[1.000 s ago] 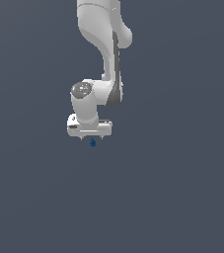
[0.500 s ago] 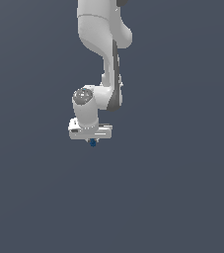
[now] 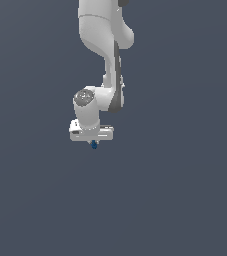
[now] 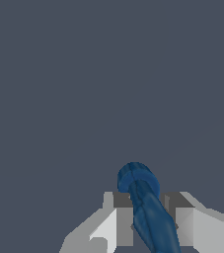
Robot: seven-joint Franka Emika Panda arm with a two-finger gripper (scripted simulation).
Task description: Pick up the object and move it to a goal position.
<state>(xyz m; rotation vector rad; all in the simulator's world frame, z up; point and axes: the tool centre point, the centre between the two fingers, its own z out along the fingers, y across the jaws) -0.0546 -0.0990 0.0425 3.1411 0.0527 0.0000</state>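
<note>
Gripper (image 3: 94,142) closed on dark-blue object (image 4: 145,207), fingers (image 4: 121,220) pressing both sides of shaft, knob end pointing away from wrist. Since one second ago arm has hardly moved. Grasp done; carry to goal remains, goal not visible.

Place: a bare simulated scene is shown, not a home, kitchen or workshop.
Backdrop: one flat slate-grey field is seen all round the white arm (image 3: 105,60), with no shading change, horizon or edge.
Surfaces: no desk, floor line or wall can be made out beneath or beside the arm.
Rendering: the arm is drawn in smooth, untextured white and grey shells, and the dark-blue object (image 4: 145,207) between the fingers (image 4: 121,220) is shown faceted, as in computer renders.
Wrist view: the same uniform grey is seen beyond the object.
</note>
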